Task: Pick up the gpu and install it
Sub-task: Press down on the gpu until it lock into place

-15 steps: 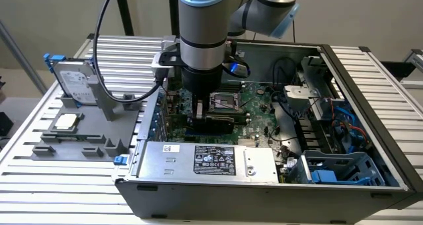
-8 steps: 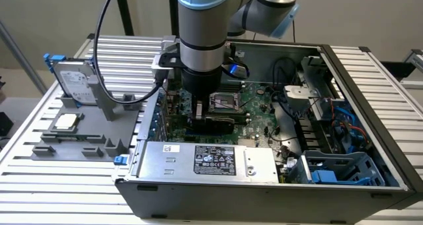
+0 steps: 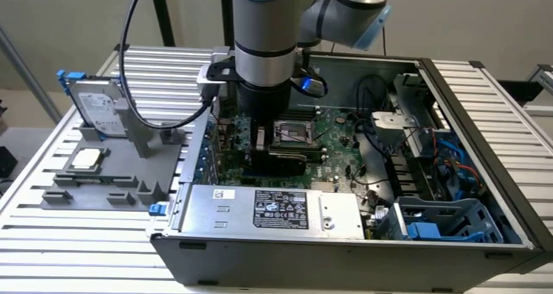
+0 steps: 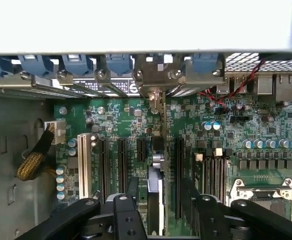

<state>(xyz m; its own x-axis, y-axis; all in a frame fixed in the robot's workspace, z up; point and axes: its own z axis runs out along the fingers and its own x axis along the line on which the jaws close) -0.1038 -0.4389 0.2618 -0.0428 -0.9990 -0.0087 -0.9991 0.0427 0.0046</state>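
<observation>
While lowered into the open case (image 3: pixel 449 242), gripper (image 4: pixel 155 210) open around the gpu (image 4: pixel 155 200), card edge-on at lower centre of the wrist frame, over the motherboard (image 4: pixel 196 130). Likely standing vertical in a slot. Tight room: expansion slots (image 4: pixel 121 165) flanking left and right, bracket wall (image 4: pixel 156 75) along the top.

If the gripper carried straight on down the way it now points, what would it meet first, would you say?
Most likely the motherboard, at its expansion slots: the gripper points straight down at it with the gpu edge-on between its fingers, though depth is unclear.
</observation>
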